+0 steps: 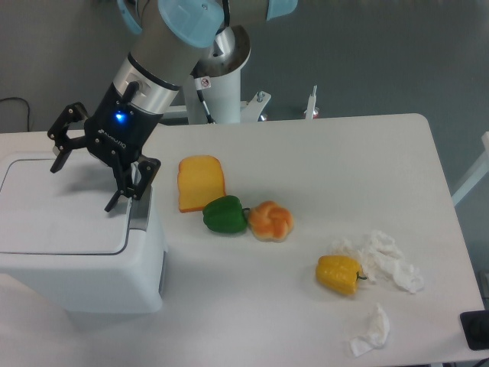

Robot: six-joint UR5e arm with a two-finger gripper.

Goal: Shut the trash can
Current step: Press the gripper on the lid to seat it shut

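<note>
Pincer [84,180], black, two-fingered, upper left of frame: fingers spread wide, gripping nothing, poised above the lid. Large white boxy plastic trash can [80,256], lower left on the white counter [306,168]: flat lid down, grey latch strip [140,208] at its right edge. Centre: orange-yellow toast slice [200,182], green bell pepper [225,215], orange knotted bun [271,221]. Lower right: yellow bell pepper [338,274], crumpled white tissues [386,262].

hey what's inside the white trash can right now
Cannot tell. The trash can has its flat lid lying down over the opening, so the contents are covered. Only the open gripper hovers above the lid, fingers spread, holding nothing.
</note>
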